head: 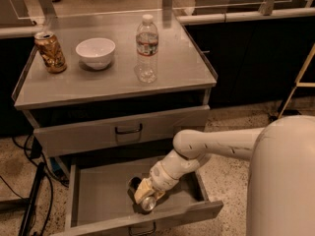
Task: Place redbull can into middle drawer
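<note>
The middle drawer (93, 200) is pulled open below the closed top drawer (123, 132). Its grey tray inside shows. My gripper (143, 194) reaches down into the drawer, right of its middle. The redbull can (147, 204) is at the gripper's tip, low in the drawer near the front wall. Its round silver top faces the camera, and most of its body is hidden by the gripper. I cannot tell if the can rests on the drawer floor.
On the cabinet top stand a brown-gold can (49, 51) at the left, a white bowl (95, 52) and a clear water bottle (147, 48). My white arm (216, 146) crosses in from the right. Cables (29, 200) lie on the floor to the left.
</note>
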